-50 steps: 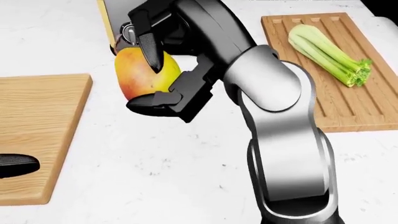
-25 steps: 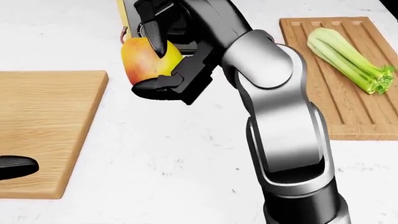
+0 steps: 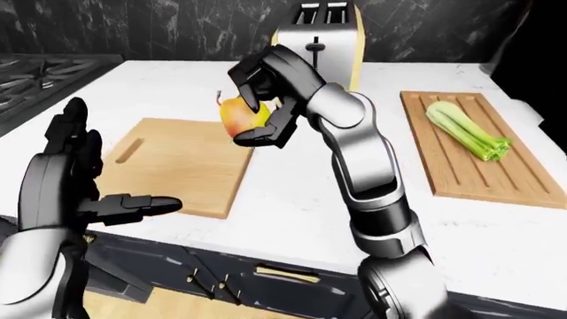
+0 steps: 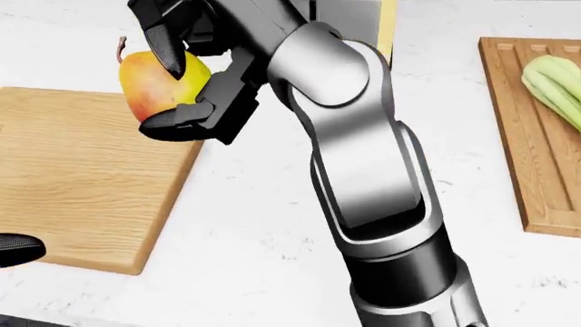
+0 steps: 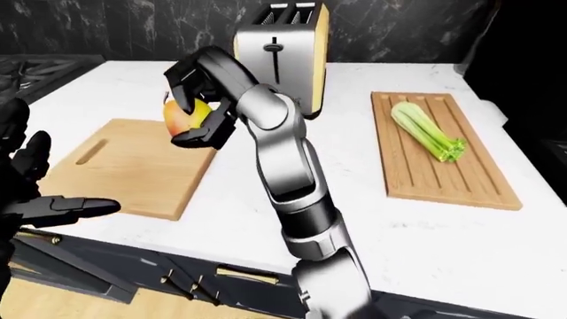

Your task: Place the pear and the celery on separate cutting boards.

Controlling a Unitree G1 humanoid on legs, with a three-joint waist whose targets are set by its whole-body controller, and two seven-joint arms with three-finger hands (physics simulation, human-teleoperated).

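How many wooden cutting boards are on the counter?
2. One cutting board lies on the left in the left-eye view, bare, just under the pear held in the right hand. The other board lies on the right with the celery on it.

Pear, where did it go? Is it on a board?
Not on a board yet: the pear is gripped in the right hand, top left of the head view, held over the left cutting board's right edge, near the toaster.

yellow-red pear (image 4: 150, 87), green celery (image 3: 465, 131); white counter (image 3: 292, 212)
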